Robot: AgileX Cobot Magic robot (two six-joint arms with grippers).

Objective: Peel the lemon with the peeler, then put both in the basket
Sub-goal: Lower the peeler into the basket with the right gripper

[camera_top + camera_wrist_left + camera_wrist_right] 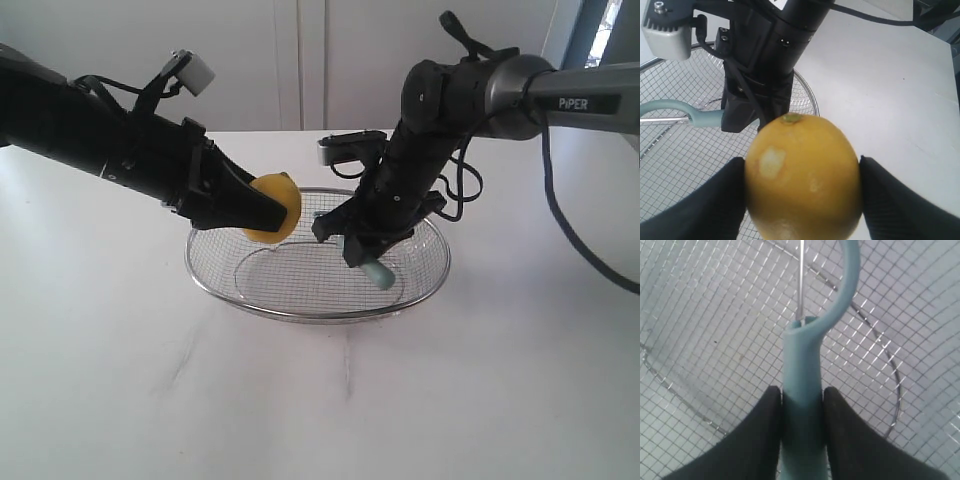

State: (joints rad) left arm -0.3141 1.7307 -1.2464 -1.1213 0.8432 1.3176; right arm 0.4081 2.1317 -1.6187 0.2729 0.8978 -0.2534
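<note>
My left gripper is shut on the yellow lemon, holding it in the air above the left rim of the wire basket. In the left wrist view the lemon sits between both black fingers, with a pale peeled patch on its skin. My right gripper hangs low inside the basket, shut on the teal handle of the peeler. The right wrist view has the peeler clamped between the fingers over the basket's mesh, its looped head pointing away.
The basket stands in the middle of a white table. White cabinet doors rise behind the table's far edge. A black cable hangs from the right arm at the right side.
</note>
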